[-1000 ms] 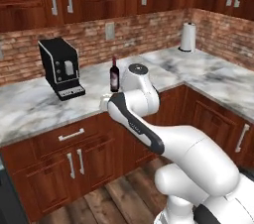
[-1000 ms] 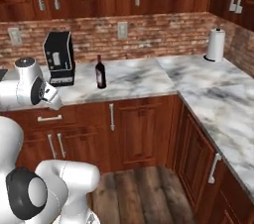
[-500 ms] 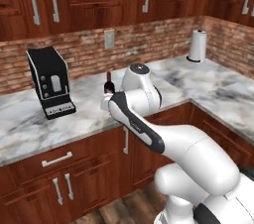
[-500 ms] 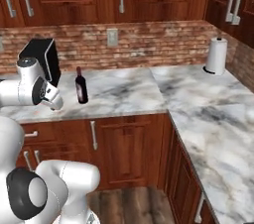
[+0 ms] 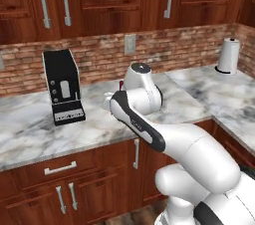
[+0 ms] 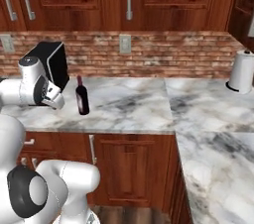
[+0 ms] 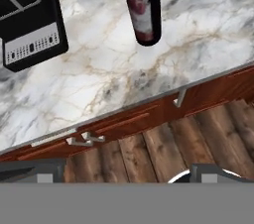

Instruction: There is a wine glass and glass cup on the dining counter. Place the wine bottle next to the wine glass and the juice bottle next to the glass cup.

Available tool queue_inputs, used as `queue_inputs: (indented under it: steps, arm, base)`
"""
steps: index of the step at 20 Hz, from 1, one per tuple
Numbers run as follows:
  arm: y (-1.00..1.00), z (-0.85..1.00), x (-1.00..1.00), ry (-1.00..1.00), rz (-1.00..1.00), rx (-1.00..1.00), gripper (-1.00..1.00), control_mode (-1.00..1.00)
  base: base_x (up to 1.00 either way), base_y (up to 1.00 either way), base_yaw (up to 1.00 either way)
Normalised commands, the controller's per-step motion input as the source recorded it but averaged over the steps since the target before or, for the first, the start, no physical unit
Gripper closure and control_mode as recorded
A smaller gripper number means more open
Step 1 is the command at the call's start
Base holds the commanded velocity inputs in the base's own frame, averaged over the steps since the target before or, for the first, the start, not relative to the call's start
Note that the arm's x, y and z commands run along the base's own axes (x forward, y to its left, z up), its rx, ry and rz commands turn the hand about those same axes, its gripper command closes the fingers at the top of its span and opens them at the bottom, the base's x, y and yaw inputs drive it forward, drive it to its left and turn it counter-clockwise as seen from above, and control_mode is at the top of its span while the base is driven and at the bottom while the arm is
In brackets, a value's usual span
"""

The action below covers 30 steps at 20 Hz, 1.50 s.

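Observation:
The wine bottle [image 6: 82, 96] is slim and dark with a red-and-white label. It stands upright on the marble wall counter [image 6: 129, 109], just right of a black coffee machine [image 6: 52, 64]. My gripper [image 6: 56, 101] hovers left of the bottle at about its height, apart from it. It is open and holds nothing. In the hand view the wine bottle [image 7: 142, 7] lies at the top, over the counter's front edge. In the left base view my arm covers nearly all of the bottle. The wine glass, glass cup, juice bottle and dining counter are out of view.
The coffee machine [image 5: 62, 87] stands against the brick wall. A paper towel roll [image 6: 242, 72] stands at the far right where the counter turns the corner. Wooden cabinets hang above, and drawers with metal handles [image 7: 84, 139] sit below the counter edge.
The whole scene has shifted and grown in both base views, so the base has driven closer to the wall counter. The arm keeps its pose. The wine bottle has not moved on the counter.

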Motion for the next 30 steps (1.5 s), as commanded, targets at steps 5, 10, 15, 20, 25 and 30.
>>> queue_inputs:
  steps: [5, 10, 15, 20, 25, 30]
  arm:
    - [0.0, 0.0, 0.0, 0.0, 0.0, 0.0, -1.0, 1.0]
    - [0.0, 0.0, 0.0, 0.0, 0.0, 0.0, -1.0, 1.0]
    - [0.0, 0.0, 0.0, 0.0, 0.0, 0.0, -1.0, 1.0]
    - [0.0, 0.0, 0.0, 0.0, 0.0, 0.0, -1.0, 1.0]
    - [0.0, 0.0, 0.0, 0.0, 0.0, 0.0, -1.0, 1.0]
    - [0.0, 0.0, 0.0, 0.0, 0.0, 0.0, -1.0, 1.0]
  base:
    - [0.57, -0.41, 0.25]
    - [0.53, -0.37, 0.17]
    - [0.29, -0.12, 0.01]
    - [0.17, -0.03, 0.01]
    - [0.18, 0.0, 0.0]
    - [0.23, 0.0, 0.01]
